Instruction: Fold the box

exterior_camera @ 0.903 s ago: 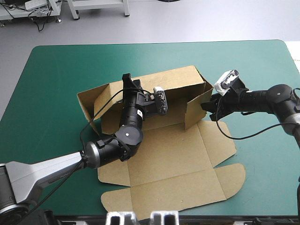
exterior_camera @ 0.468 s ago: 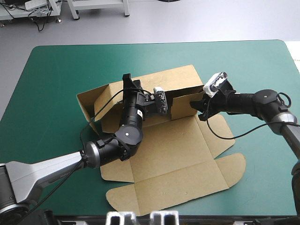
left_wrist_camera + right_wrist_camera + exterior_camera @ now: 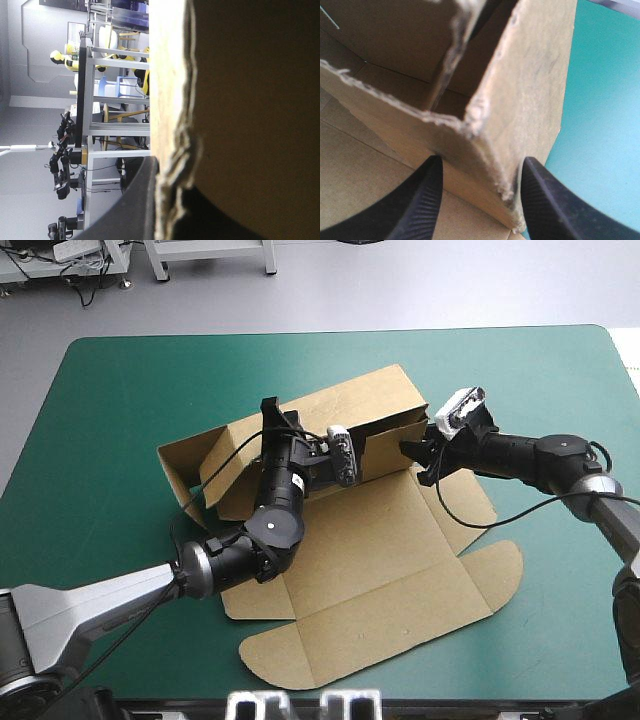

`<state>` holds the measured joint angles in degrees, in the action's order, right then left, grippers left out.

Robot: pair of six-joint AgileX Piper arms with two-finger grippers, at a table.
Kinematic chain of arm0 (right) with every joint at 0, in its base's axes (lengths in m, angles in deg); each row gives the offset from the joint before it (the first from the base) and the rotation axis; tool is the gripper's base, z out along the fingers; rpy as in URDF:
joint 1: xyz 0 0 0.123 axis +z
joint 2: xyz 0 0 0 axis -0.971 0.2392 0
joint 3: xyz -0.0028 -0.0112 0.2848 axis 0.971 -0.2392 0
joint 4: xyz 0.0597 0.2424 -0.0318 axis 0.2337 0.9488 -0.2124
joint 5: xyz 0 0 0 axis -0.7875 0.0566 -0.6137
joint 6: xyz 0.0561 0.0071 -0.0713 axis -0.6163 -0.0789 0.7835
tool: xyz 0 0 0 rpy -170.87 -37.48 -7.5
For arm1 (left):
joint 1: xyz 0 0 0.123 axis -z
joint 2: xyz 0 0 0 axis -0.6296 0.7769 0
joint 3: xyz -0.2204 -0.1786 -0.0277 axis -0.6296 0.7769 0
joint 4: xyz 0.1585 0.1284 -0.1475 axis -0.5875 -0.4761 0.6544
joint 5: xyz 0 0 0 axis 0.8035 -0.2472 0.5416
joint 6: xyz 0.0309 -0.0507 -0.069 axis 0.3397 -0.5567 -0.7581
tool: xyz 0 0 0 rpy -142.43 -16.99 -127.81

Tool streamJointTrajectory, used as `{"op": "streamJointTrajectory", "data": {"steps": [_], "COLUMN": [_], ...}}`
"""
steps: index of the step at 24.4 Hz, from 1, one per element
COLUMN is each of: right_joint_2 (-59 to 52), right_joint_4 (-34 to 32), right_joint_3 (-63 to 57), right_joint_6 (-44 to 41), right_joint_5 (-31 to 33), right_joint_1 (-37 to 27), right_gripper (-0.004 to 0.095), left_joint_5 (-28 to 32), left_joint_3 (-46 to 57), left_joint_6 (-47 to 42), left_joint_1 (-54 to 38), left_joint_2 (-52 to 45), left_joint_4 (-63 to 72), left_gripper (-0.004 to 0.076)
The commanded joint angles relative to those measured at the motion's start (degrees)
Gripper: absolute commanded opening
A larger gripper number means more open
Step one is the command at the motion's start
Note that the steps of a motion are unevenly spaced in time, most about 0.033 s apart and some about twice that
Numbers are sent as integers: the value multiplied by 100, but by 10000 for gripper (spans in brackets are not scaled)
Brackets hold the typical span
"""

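On the left half of the teal-green table (image 3: 110,400) you see the brown box (image 3: 380,570) begin: its end flap (image 3: 185,465) stands up at a slant, apart from the table's left edge. The box lies about mid-table, with its raised parts toward the far edge and its flat panels spread toward the near edge.

Next comes your left gripper (image 3: 278,420), reaching in over the flat board to the top of the long back wall (image 3: 370,400). In the left wrist view the left gripper (image 3: 167,180) has the wall's rough cut edge (image 3: 175,125) running straight between its black fingers (image 3: 135,205), which are all but closed on the sheet: it has hold of the box.

Further right, the short side wall (image 3: 385,452) stands upright and meets the back wall at a corner. Your right gripper (image 3: 415,452) sits at that corner. In the right wrist view its fingers (image 3: 422,205) stand wide apart, gripping nothing, with the corner of the box (image 3: 530,75) between them and bare table just beside.
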<state>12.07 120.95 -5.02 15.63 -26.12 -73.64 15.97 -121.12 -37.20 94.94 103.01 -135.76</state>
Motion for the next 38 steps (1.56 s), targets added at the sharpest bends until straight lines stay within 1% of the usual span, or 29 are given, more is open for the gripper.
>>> {"op": "streamJointTrajectory", "data": {"steps": [1,6,12,13,19,22,25,27,29,30,32,35,38], "right_joint_2": [-197,-197,-197,-197,-197,-197,-197,-197,-197,-197,-197,-197,-197], "right_joint_4": [591,765,853,894,1173,1173,1155,1155,1146,1143,1084,961,891], "right_joint_3": [154,154,154,154,154,154,154,154,154,154,154,154,154], "right_joint_6": [254,529,529,529,589,492,368,326,291,281,196,67,54], "right_joint_5": [90,90,93,93,-336,-341,-329,-319,-319,-319,-319,-319,-333], "right_joint_1": [22,27,78,101,380,432,472,472,472,472,472,472,472], "right_gripper": [425,272,3,-25,-13,-11,-11,-11,-10,-8,-7,-7,-7], "left_joint_5": [229,326,346,360,403,367,143,132,154,154,154,214,333], "left_joint_3": [-144,-144,-144,-144,-144,-144,-144,-144,-144,-144,-166,-182,-182], "left_joint_6": [-48,-59,-45,-45,-45,-45,-45,-45,-116,-89,-102,-110,-148], "left_joint_1": [52,52,52,52,52,52,52,52,52,40,40,40,40], "left_joint_2": [-243,-373,-496,-498,-498,-498,-487,-487,-474,-465,-444,-403,-362], "left_joint_4": [-223,-196,2,49,99,-114,-403,-511,-752,-917,-1102,-1133,-1133], "left_gripper": [-10,-10,-10,-10,-10,-10,-9,2,38,69,170,285,353]}}
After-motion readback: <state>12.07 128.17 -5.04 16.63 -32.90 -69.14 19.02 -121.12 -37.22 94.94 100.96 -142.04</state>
